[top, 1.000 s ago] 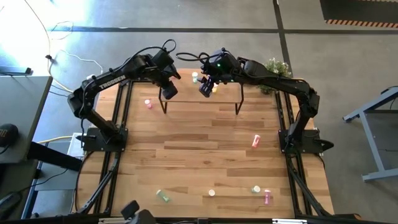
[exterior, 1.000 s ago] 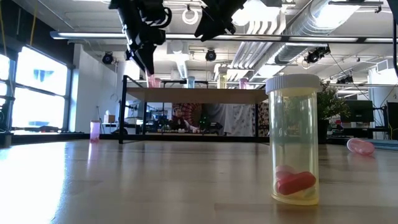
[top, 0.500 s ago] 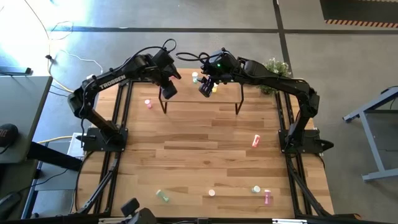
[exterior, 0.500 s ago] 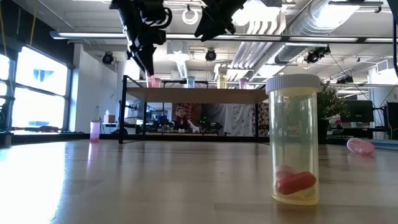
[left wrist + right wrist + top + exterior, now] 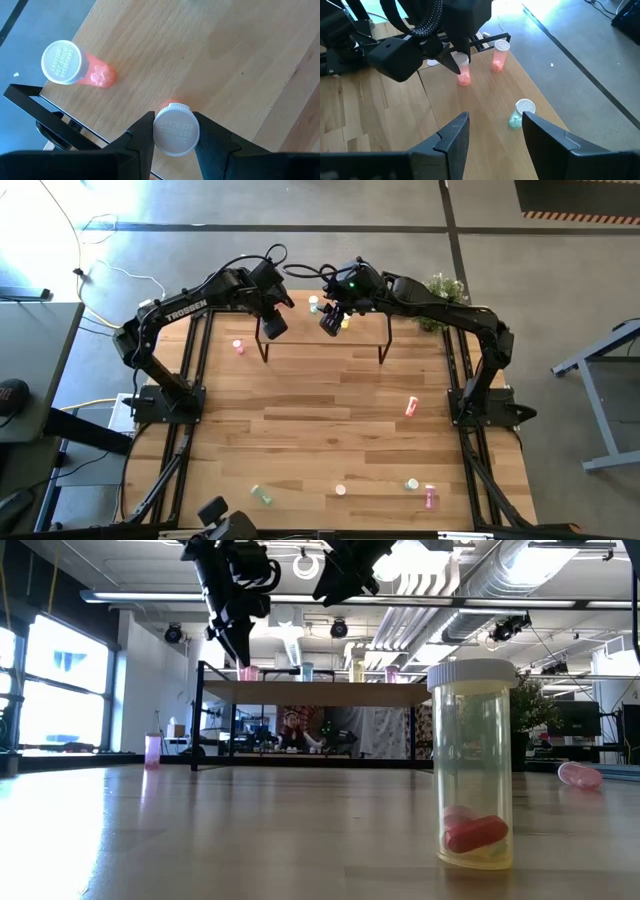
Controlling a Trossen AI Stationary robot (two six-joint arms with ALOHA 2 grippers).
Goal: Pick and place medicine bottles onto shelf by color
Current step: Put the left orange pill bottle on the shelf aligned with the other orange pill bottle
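The left gripper point(image 5: 172, 137) has its jaws clamped on an upright red bottle point(image 5: 176, 131) standing on the shelf point(image 5: 240, 45), another red bottle point(image 5: 70, 65) just beside. The right gripper point(image 5: 492, 132), jaws wide and empty, hovers nearby.

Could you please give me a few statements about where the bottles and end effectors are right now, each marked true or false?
1. The left end effector grips a white-capped red translucent bottle over the low wooden shelf. True.
2. The right end effector holds a bottle. False: it is open and empty.
3. A green translucent bottle stands on the shelf. True.
4. A yellow translucent bottle lies on its side nearest the low camera. False: it stands upright.
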